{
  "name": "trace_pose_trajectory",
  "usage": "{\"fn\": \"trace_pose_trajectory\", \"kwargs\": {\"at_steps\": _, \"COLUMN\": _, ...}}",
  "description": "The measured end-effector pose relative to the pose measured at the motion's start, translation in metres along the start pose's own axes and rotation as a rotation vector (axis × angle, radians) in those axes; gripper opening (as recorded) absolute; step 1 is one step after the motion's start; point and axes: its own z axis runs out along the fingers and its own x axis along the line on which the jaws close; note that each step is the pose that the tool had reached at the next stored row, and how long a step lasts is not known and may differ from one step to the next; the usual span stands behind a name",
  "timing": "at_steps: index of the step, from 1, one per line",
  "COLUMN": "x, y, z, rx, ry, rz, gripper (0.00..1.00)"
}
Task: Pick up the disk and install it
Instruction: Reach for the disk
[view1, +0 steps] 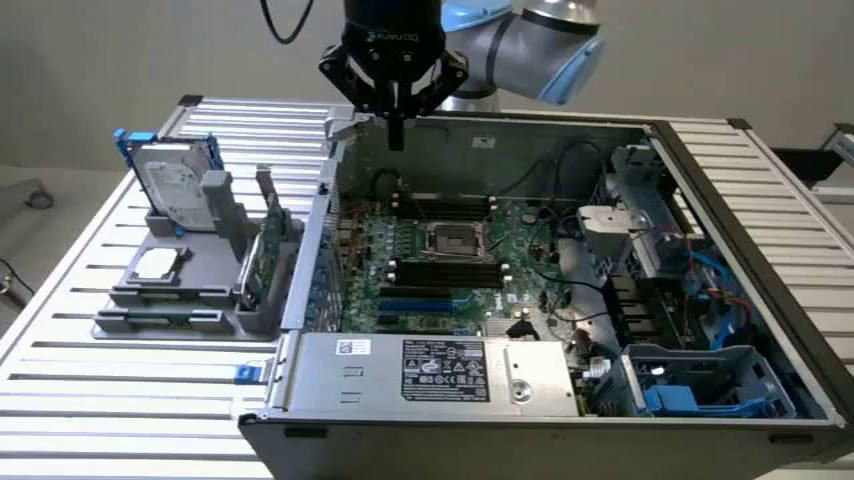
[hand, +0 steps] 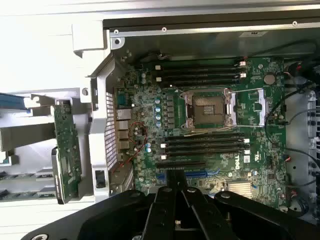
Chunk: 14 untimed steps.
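The disk (view1: 180, 185), a silver-grey drive with a white label in a blue carrier, stands upright in a grey holder (view1: 187, 300) on the slatted table, at the exterior view's left. My gripper (view1: 396, 140) hangs shut and empty above the back edge of the open computer case (view1: 534, 400), well away from the disk. In the wrist view the closed fingers (hand: 175, 177) point down over the motherboard (hand: 210, 125), near its blue slots.
The holder also carries a small square silver chip (view1: 156, 263) and a thin green circuit card (view1: 271, 245), the card (hand: 67, 150) also seen from the wrist. Inside the case are the empty CPU socket (view1: 451, 238), cables and blue drive bays (view1: 694, 385).
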Motion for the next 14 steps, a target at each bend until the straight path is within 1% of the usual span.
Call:
{"fn": "trace_pose_trajectory", "kwargs": {"at_steps": 10, "x": 0.001, "y": 0.0001, "z": 0.0000, "rx": 0.0001, "ry": 0.0002, "rz": 0.000, "gripper": 0.11}}
{"fn": "trace_pose_trajectory", "kwargs": {"at_steps": 14, "x": 0.019, "y": 0.0044, "z": -0.0001, "rx": 0.0000, "ry": 0.0004, "rz": 0.000, "gripper": 0.11}}
